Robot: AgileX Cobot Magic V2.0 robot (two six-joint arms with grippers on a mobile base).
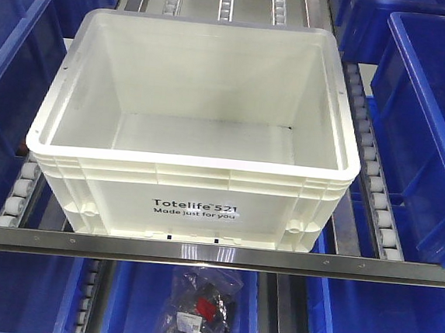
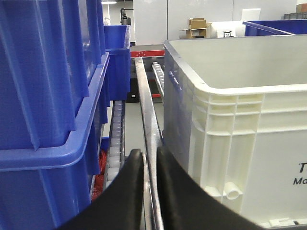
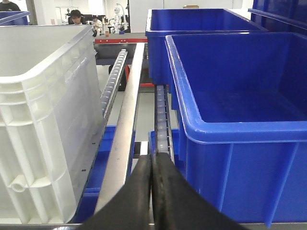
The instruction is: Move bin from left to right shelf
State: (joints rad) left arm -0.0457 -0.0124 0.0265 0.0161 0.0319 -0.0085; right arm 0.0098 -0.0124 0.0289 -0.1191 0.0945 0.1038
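White ribbed plastic bin [image 1: 196, 110] seated on roller shelf [image 1: 199, 253] behind the steel front rail, hemmed in by glossy blue bins [image 1: 428, 130] on both sides, left fingers [image 2: 130, 179] slightly parted, holding nothing, right fingers [image 3: 140, 184] pressed together, empty.

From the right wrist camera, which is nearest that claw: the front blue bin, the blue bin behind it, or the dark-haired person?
1. Front blue plastic bin, right of the end effector.
2. Second blue plastic bin, behind it.
3. Dark-haired person, far back.
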